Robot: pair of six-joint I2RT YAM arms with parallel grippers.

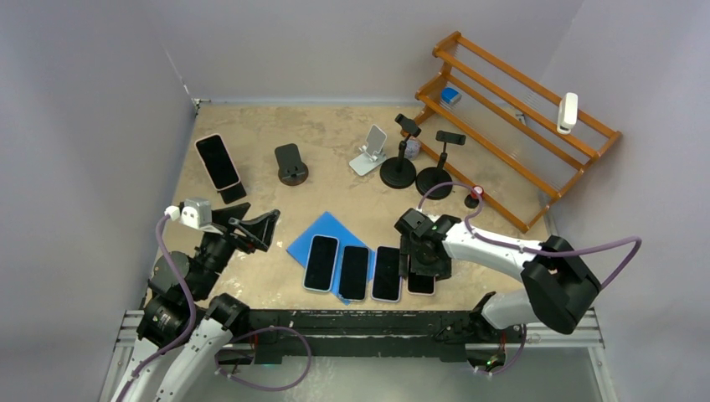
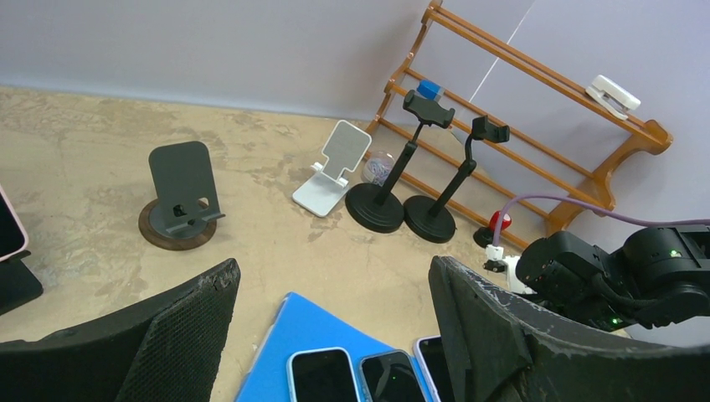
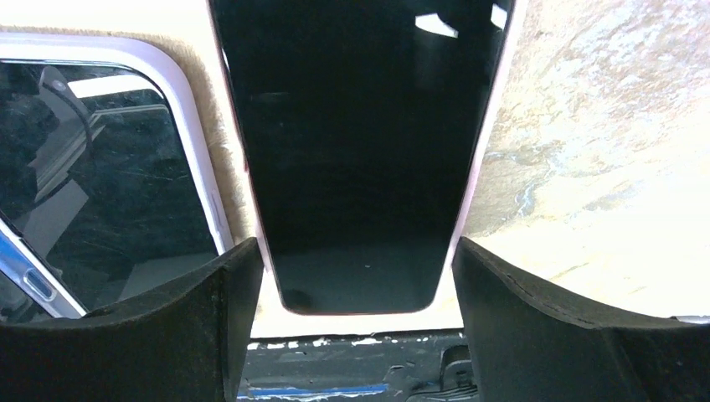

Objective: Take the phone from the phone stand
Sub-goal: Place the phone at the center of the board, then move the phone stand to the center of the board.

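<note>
Left gripper is hovering, jaws spread wide on nothing; ahead and left of it a phone is leaning on its dark stand, cut off at the left wrist view's edge. Right gripper is standing open astride a pink-rimmed phone lying flat, hiding most of it from above; contact with its fingers is unclear.

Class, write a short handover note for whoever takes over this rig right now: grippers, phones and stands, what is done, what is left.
Left gripper: open, empty, hovering at the left.
Right gripper: open, with a finger either side of the pink phone, which lies flat at the right end of the near row.
Done: dark stand, white stand and both clamp stands hold no phone.
Left: the last phone leans in the black stand at far left; lift it out.
</note>
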